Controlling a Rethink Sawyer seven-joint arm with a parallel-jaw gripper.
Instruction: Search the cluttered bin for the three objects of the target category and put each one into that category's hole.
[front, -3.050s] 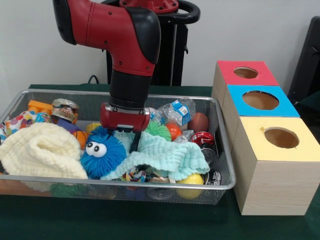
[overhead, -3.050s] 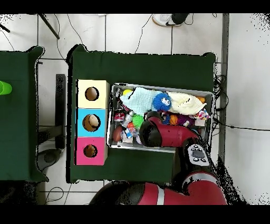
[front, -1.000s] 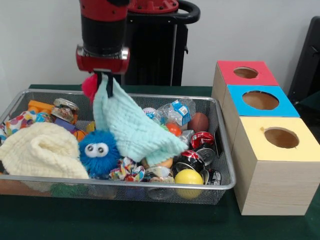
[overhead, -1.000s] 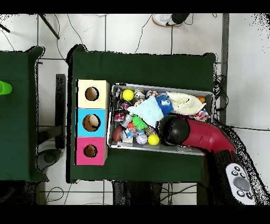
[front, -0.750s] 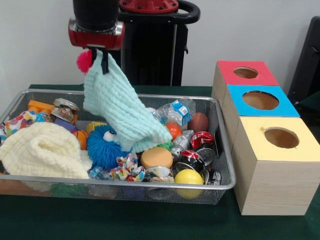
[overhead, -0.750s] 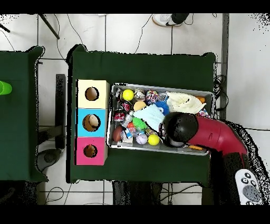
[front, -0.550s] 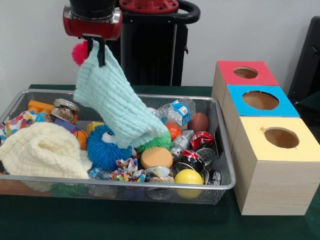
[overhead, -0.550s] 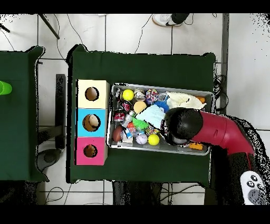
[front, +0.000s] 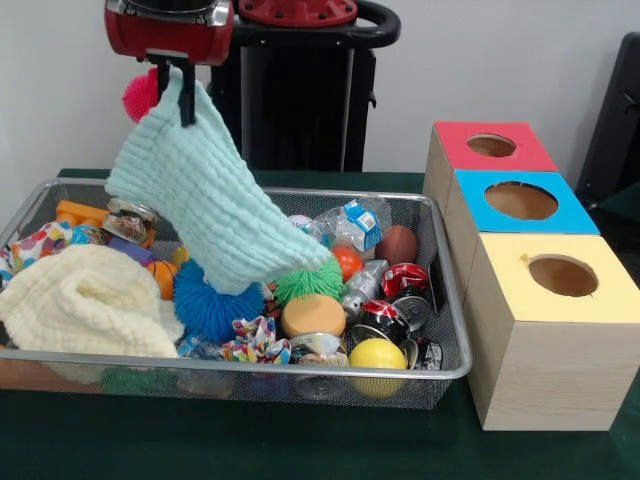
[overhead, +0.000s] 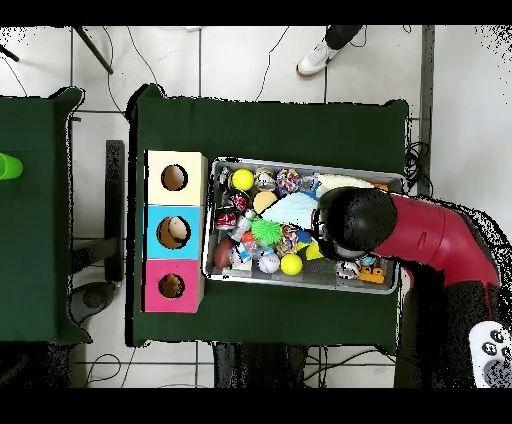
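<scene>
One pale green cloth (front: 205, 205) hangs from the pincer (front: 172, 88), which is clamped on its top corner high above the bin (front: 450, 371); its lower end seems to touch the toys below. A pink pom-pom (front: 140, 95) sits beside the pincer. The hole (front: 491, 145) lies well apart, on the bench (front: 300, 450).

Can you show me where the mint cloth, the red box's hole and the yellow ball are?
Mint cloth (front: 205, 200), front view, middle of the hanging fabric.
Hole (front: 491, 145), front view, centre of the opening.
Yellow ball (front: 377, 356), front view, its front face.
</scene>
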